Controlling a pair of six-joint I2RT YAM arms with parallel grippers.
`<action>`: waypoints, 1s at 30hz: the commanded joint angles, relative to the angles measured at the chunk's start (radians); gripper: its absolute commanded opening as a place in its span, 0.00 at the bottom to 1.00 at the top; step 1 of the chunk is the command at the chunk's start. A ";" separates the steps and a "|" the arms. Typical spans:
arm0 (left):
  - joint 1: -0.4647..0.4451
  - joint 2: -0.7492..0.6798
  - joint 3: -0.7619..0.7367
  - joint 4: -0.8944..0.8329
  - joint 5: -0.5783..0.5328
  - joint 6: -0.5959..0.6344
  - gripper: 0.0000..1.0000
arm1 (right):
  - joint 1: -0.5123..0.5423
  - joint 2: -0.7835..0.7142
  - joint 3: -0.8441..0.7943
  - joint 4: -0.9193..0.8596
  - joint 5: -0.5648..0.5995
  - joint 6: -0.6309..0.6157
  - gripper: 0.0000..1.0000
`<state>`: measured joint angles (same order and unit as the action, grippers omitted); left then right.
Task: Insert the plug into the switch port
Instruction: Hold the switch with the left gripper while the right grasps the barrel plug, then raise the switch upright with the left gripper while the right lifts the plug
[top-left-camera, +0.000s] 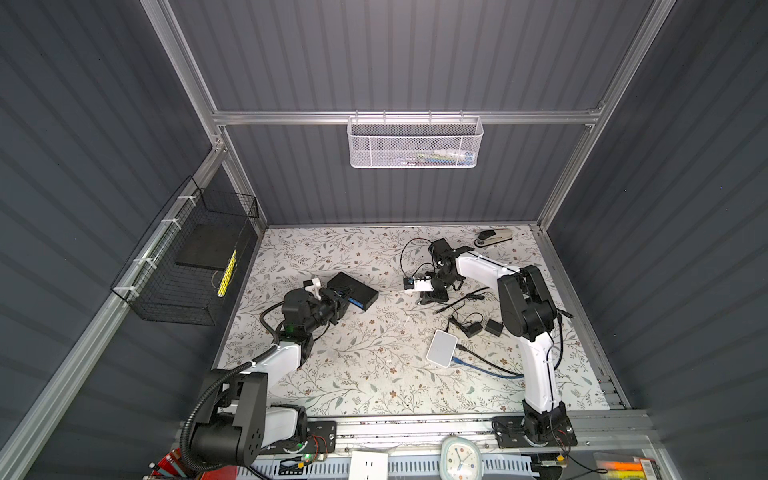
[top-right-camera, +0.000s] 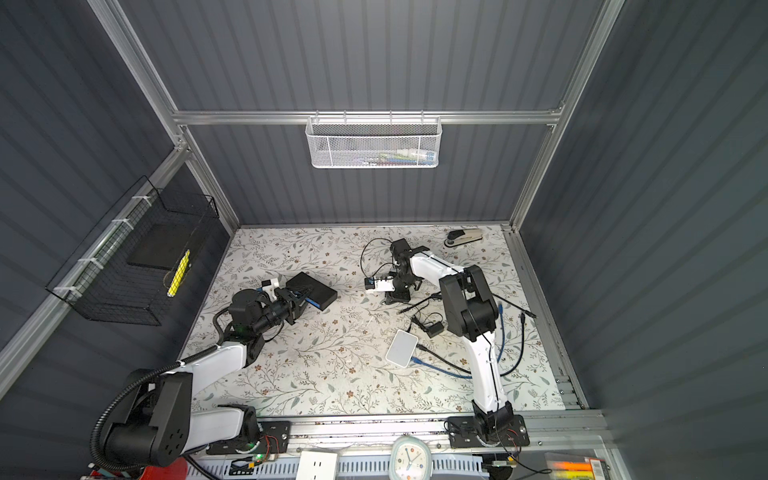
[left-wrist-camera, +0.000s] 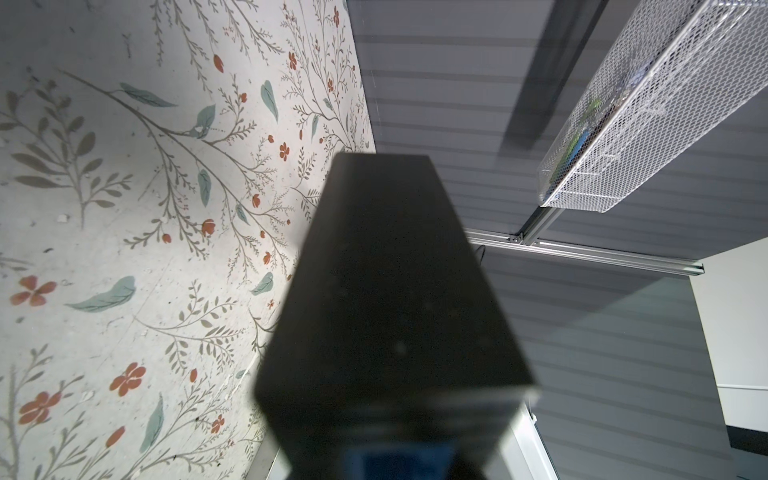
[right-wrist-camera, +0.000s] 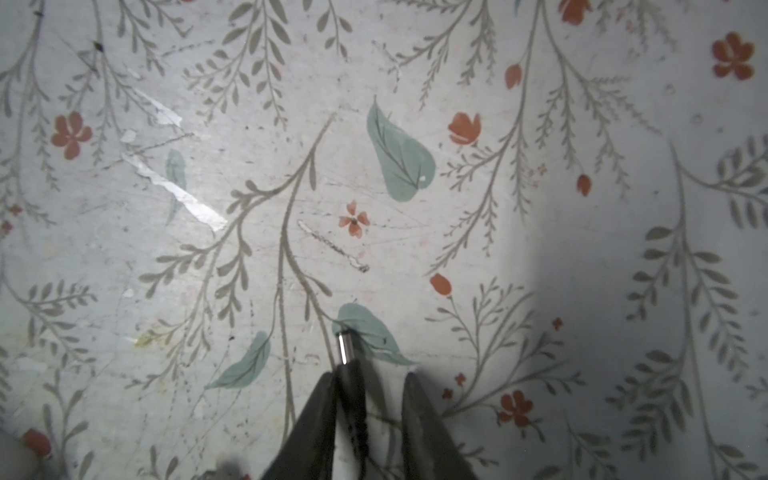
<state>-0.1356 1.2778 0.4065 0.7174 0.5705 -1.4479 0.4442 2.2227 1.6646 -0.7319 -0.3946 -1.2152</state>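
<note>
The switch (top-left-camera: 356, 291) is a black box with a blue port face, lifted clear of the floral table. My left gripper (top-left-camera: 337, 300) is shut on its near end. In the left wrist view its black body (left-wrist-camera: 386, 291) fills the middle and hides the fingers. My right gripper (top-left-camera: 434, 296) points down at the table, right of centre. In the right wrist view the plug (right-wrist-camera: 345, 349), a black barrel with a metal tip, lies between that gripper's (right-wrist-camera: 369, 376) fingers. It touches one finger, and a gap separates it from the other. The jaws stand partly open.
A tangle of black cables and adapters (top-left-camera: 478, 326) lies by the right arm. A white box (top-left-camera: 441, 348) with a blue cable (top-left-camera: 486, 370) sits nearer the front. A stapler (top-left-camera: 494, 237) is at the back right. A black wire basket (top-left-camera: 187, 257) hangs on the left wall.
</note>
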 joint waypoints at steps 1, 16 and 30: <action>0.008 -0.020 0.011 0.001 0.025 0.011 0.05 | -0.004 0.022 0.003 -0.052 0.025 -0.011 0.22; 0.008 -0.020 0.156 0.065 -0.006 -0.060 0.05 | -0.018 -0.265 0.036 -0.017 -0.008 0.279 0.00; -0.137 0.114 0.516 0.132 -0.103 -0.094 0.05 | 0.065 -0.963 -0.496 0.459 -0.013 0.966 0.00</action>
<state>-0.2321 1.3525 0.8719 0.7807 0.4702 -1.5501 0.4793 1.2640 1.2675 -0.3706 -0.4267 -0.3458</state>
